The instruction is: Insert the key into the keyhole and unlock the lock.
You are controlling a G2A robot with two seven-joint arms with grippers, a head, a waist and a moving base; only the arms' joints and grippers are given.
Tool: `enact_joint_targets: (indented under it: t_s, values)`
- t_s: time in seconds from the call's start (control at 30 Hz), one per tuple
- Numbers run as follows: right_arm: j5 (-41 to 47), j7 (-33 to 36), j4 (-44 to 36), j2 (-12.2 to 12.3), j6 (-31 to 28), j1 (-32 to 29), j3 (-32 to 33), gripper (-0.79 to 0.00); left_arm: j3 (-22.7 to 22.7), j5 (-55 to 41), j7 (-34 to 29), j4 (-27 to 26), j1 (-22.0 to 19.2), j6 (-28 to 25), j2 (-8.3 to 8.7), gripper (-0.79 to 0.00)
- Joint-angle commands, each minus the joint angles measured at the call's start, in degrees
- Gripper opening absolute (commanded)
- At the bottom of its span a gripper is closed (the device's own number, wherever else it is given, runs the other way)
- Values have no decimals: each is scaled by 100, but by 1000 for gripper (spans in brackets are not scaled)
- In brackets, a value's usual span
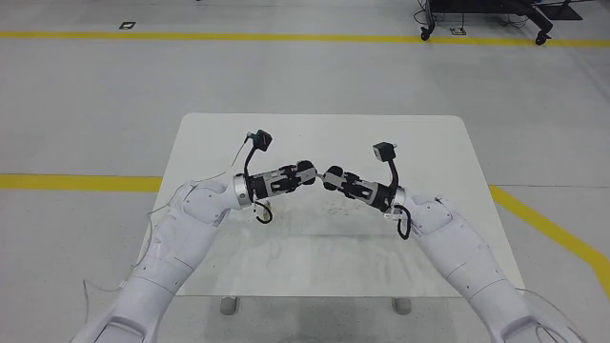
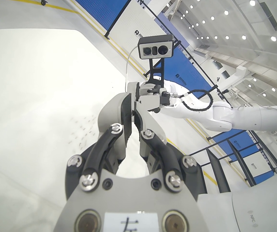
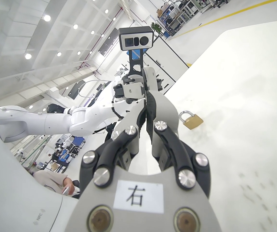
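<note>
A brass padlock (image 3: 193, 121) with a silver shackle lies flat on the white table (image 1: 419, 143), below my left gripper, near its wrist. My two grippers meet tip to tip above the middle of the table. The left gripper (image 1: 313, 171) (image 2: 133, 108) comes in from the left with its pads pressed shut. Facing it, the right gripper (image 1: 334, 174) (image 3: 147, 102) is shut too. I cannot make out a key between either pair of pads. In the top view the left gripper hides part of the padlock.
Faint scuff marks (image 3: 257, 192) dot the tabletop near the arms. Bare table surface lies all around the grippers, out to the far edge (image 1: 324, 115). One yellow floor line and wheeled racks (image 1: 491, 0) stand well away from the table; another yellow line runs up to its left and right edges.
</note>
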Motion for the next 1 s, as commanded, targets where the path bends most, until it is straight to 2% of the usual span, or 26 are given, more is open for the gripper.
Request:
enact_joint_targets:
  t_s: [0.0, 0.33, 0.5, 0.57, 0.67, 0.77, 0.87, 0.97]
  values:
    - [55, 28, 23, 9, -53, 2, 26, -785, -2, -4, -1, 2, -2, 1, 0, 0]
    - [342, -87, 157, 44, -220, -37, 201, -785, -2, -4, -1, 2, -2, 1, 0, 0]
    - [342, -87, 157, 44, -220, -37, 201, -785, -292, 843, 598, -513, 223, 351, 94, 0]
    - [342, -87, 157, 44, -220, -37, 201, -785, -481, 1228, 735, -816, 362, 491, 160, 0]
    - [342, -87, 157, 44, -220, -37, 201, -785, -887, 2060, 617, -1561, 687, 839, 318, 0]
    - [342, -87, 157, 44, -220, -37, 201, -785, -1290, 3037, -88, -2559, 1076, 1450, 495, 0]
    - [342, -87, 157, 44, -220, -37, 201, -785, -1575, 3845, -1065, -3692, 1529, 2231, 635, 0]
    - [342, -87, 157, 44, -220, -37, 201, -785, -1612, 4493, -1694, -4323, 1819, 2838, 699, 0]
